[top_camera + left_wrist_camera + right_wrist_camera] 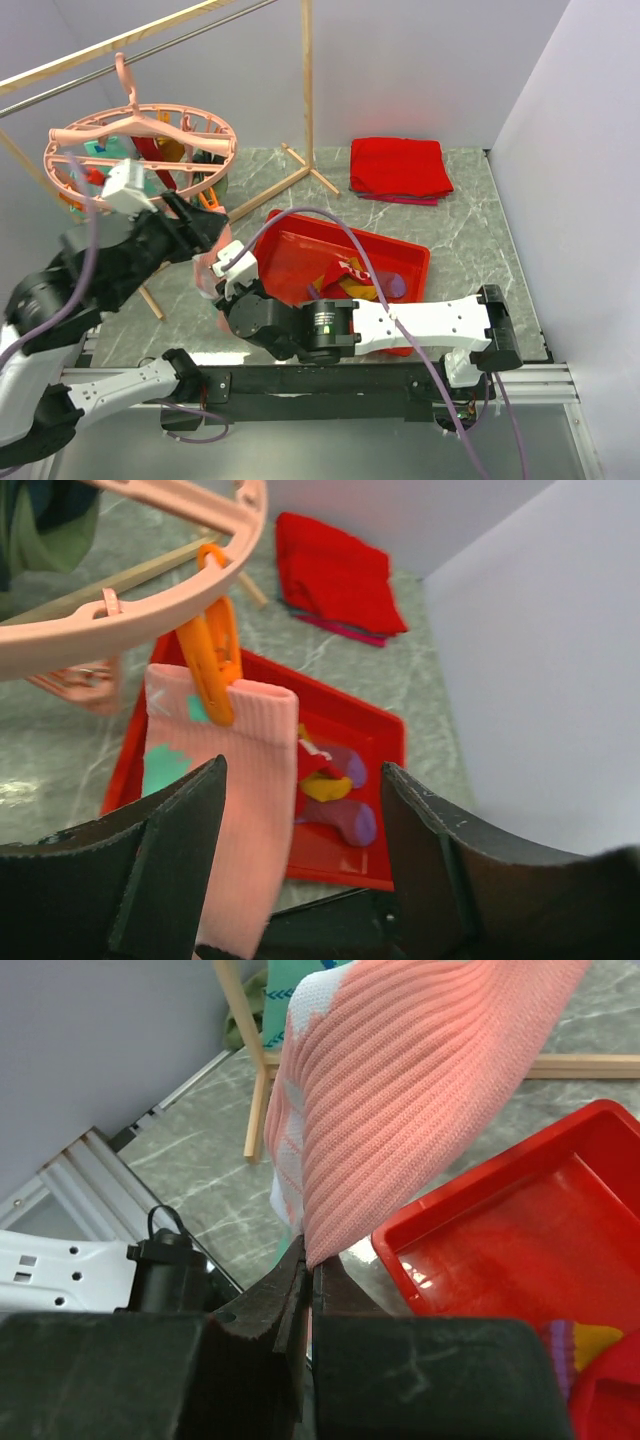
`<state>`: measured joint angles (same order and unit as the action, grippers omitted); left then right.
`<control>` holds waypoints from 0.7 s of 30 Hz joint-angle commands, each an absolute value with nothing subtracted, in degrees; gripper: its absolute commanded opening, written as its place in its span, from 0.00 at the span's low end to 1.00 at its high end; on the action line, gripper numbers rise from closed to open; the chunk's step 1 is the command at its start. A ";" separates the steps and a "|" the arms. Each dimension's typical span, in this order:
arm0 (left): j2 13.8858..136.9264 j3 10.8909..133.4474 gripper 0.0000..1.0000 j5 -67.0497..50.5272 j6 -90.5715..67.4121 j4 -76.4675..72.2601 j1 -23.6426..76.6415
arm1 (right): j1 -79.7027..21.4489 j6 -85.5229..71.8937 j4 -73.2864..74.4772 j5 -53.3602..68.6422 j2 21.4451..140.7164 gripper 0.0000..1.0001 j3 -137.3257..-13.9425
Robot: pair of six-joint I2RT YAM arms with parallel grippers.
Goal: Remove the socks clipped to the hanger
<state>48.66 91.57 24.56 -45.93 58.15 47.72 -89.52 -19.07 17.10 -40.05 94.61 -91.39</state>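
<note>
The round pink hanger (140, 150) hangs from a metal bar at the upper left, with several socks (160, 150) still clipped under it. In the left wrist view an orange clip (215, 670) on the hanger ring (120, 630) pinches the top of a pink sock (240, 780) with teal marks. My left gripper (300, 850) is open around that sock, which hangs close to the left finger (170, 870). My right gripper (312, 1265) is shut on the pink sock's (400, 1090) lower end, just left of the tray. From above, the left gripper (205, 225) sits above the right gripper (228, 272).
A red tray (405, 255) right of the grippers holds purple, yellow and red socks (335, 790). A folded red cloth (398, 168) lies at the back. The wooden rack's legs (300, 170) and upright stand behind the hanger. White walls close the back and right.
</note>
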 commanded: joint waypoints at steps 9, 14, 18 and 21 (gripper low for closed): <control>54.40 90.61 0.65 31.55 -45.97 56.17 47.90 | -92.63 -17.76 11.60 -49.57 89.74 0.00 -86.57; 56.69 92.55 0.66 33.57 -45.97 58.80 47.90 | -93.34 -16.61 11.43 -50.71 89.47 0.00 -86.05; 55.02 91.85 0.66 34.98 -45.53 59.41 47.81 | -93.43 -16.26 9.76 -51.15 88.42 0.00 -84.47; 54.84 91.32 0.69 35.85 -44.13 59.41 47.90 | -93.43 -16.35 9.93 -51.24 88.42 0.00 -84.29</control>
